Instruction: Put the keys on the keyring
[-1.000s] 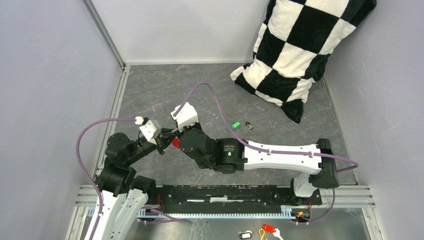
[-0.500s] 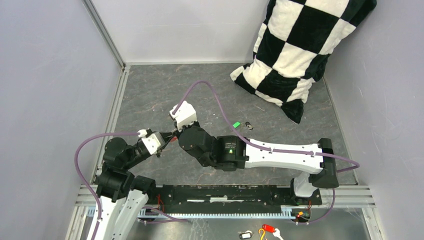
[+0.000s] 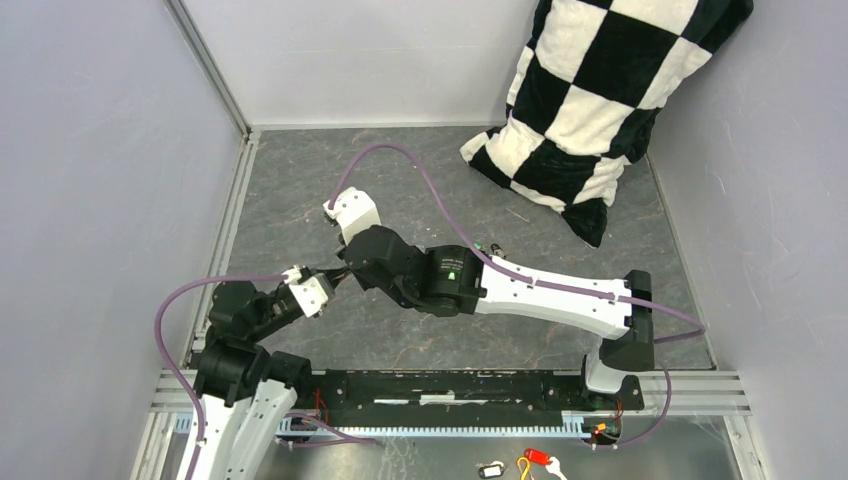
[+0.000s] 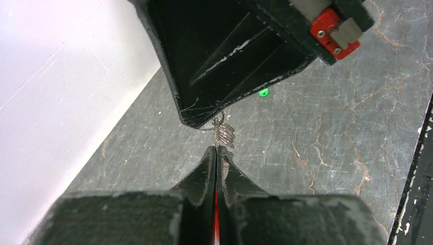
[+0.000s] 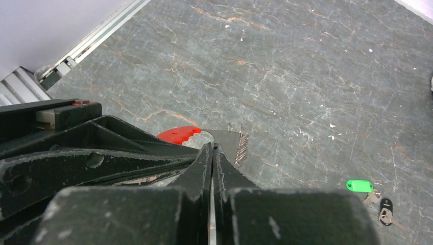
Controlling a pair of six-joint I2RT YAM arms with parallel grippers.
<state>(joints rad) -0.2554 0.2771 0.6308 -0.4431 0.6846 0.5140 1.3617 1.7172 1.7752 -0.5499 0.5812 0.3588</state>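
**Ana:** What is the biggest thing here?

**Ben:** The grey stone-look bench [image 3: 300, 190]. A black and white checked pillow [image 3: 600, 90] leans in its far right corner.

**Ana:** And the arms?

**Ben:** The white and black right arm [image 3: 540, 290] reaches across to the left. The left arm [image 3: 240, 370] bends up to meet it. Purple cables [image 3: 400, 155] loop over both.

**Ana:** What do the fingers do?

**Ben:** The right fingers [image 5: 207, 155] are pressed shut on the thin silvery wire keyring [image 4: 224, 132], which sticks out from their tip. The left fingers [image 4: 210, 161] are shut too, pinching the red keyring holder [image 5: 178, 135]. Their tip is just beside the keyring. I cannot tell if they touch it.

**Ana:** Where are the keys?

**Ben:** The short bright green key [image 5: 359, 185] and the small dark metal key [image 5: 386, 210] lie close together on the bench, well apart from the fingers.

**Ana:** Anything else?

**Ben:** A red tag with a yellow loop [image 3: 537, 457] and a small white tag in a black frame [image 3: 490, 469] lie in front of the arm bases.

**Ana:** What is hard to see?

**Ben:** From above, the right arm covers most of the green key. The keyring is too small to make out there. Between the left fingers, only a thin red line of the holder shows.
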